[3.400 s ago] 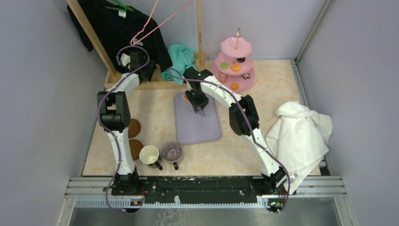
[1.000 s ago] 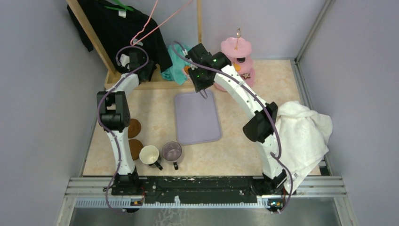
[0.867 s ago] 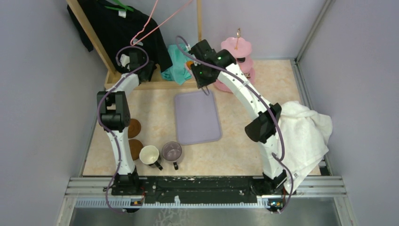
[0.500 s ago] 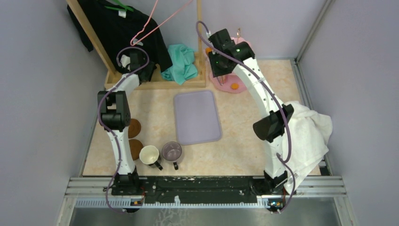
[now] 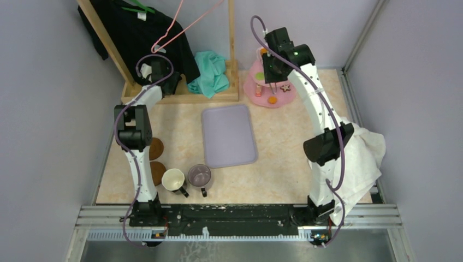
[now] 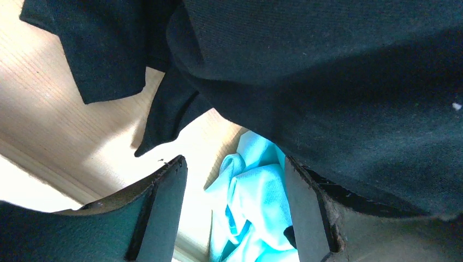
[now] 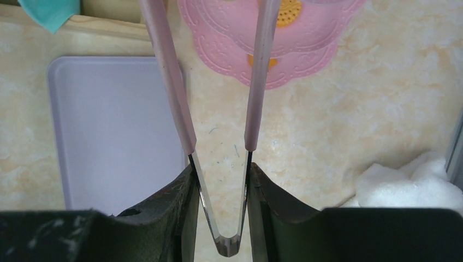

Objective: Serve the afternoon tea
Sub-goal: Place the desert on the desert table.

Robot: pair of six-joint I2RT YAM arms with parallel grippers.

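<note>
And the right arm swings away from the lavender rectangular tray, where it hung seconds ago, out past the tray's far right corner to the pink three-tier stand. The right gripper is clamped narrow on the pink-armed tongs, their arms reaching over the stand; the tips seem to carry an orange sweet. The tray lies bare, the orange round sweet and star cookie sit on the bottom tier: I'd say a place comes next. The left gripper hasn't budged beyond the tray's far left corner, jaws apart, holding nothing.
</note>
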